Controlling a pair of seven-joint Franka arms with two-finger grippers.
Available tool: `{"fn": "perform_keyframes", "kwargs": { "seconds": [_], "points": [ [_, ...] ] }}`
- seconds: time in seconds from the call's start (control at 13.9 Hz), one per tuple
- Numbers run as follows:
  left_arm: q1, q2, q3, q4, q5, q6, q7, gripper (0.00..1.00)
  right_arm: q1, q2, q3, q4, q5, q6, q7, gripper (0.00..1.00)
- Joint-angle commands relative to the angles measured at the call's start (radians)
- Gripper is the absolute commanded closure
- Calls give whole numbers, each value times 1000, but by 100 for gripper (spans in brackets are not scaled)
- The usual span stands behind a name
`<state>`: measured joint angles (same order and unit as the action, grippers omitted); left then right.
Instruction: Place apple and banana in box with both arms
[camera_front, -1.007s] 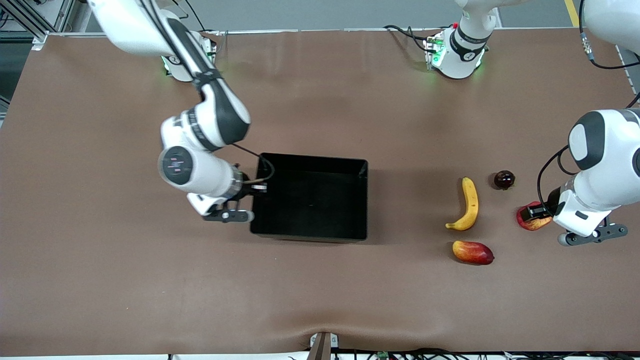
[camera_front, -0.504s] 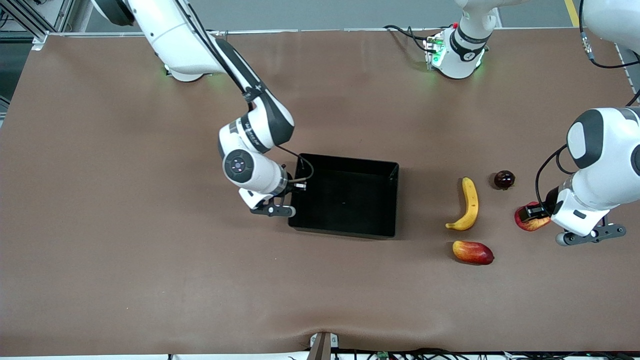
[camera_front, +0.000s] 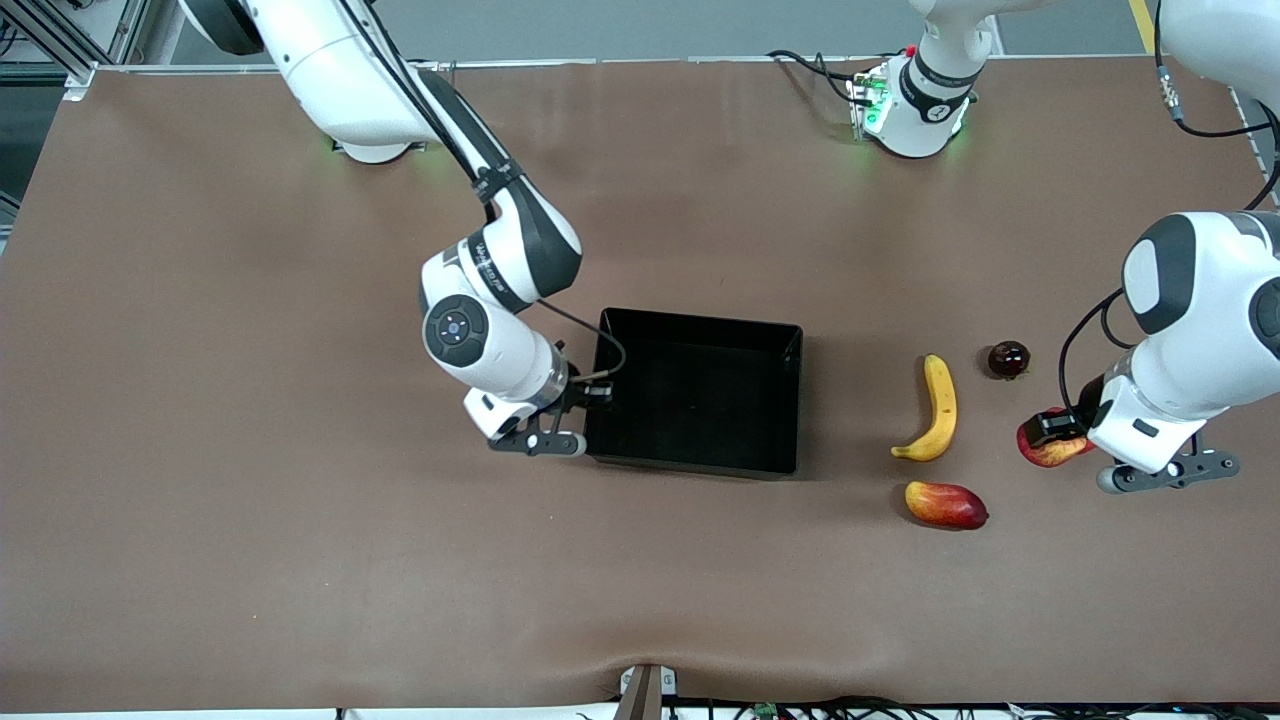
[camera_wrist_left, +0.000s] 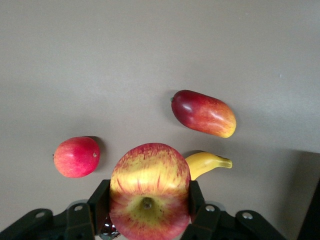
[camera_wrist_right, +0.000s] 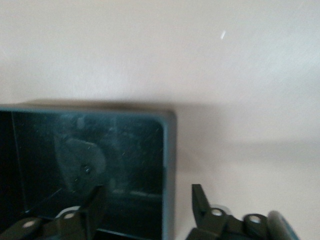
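We see the left pincer (camera_wrist_left: 148, 212) pinching the apple (camera_wrist_left: 149, 189) above the tabletop (camera_front: 250, 520) near the left arm's end. The banana (camera_front: 936, 410) lies between the apple and the box (camera_front: 790, 400). The right pincer (camera_wrist_right: 147, 210) straddles the box's wall at the right arm's end, fingers (camera_wrist_right: 201, 200) spread.

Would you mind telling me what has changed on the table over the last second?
The right gripper, its fingers astride the box's wall, dragged the box toward the left arm's end of the table, nearer the fruit. The left gripper, shut on the apple, carried it slightly toward the banana. The banana, mango and dark round fruit stayed put.
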<state>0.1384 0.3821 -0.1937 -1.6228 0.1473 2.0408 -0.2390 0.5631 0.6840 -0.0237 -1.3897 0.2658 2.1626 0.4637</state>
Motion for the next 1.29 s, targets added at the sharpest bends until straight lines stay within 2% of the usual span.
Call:
{"fn": "perform_keyframes", "kwargs": {
  "seconds": [0.0,0.14,0.22,0.43,0.58,0.72,0.94,1.22],
  "points": [
    [3,-9,-10,23,6,-17,-17,100,-41,-1,8,136,-144,-171,-8,0],
    [0,-8,-10,23,6,-17,-19,100,-107,-1,5,233,-152,-341,-7,0],
    [1,-8,-12,23,6,-17,-25,100,-141,-3,7,254,-151,-378,-8,0],
    [-13,-14,-15,24,2,-24,-49,100,-262,-122,11,248,-138,-507,-28,0],
    [-13,-19,-61,62,2,-57,-95,100,-311,-200,11,247,-145,-594,-33,0],
    [-22,-16,-85,95,2,-96,-146,100,-328,-271,8,221,-152,-654,-37,0],
    [-20,-19,-131,104,3,-125,-210,100,-397,-384,7,190,-154,-791,-152,0],
    [-23,-11,-200,104,6,-131,-327,100,-446,-471,-4,190,-174,-869,-181,0]
  ]
}}
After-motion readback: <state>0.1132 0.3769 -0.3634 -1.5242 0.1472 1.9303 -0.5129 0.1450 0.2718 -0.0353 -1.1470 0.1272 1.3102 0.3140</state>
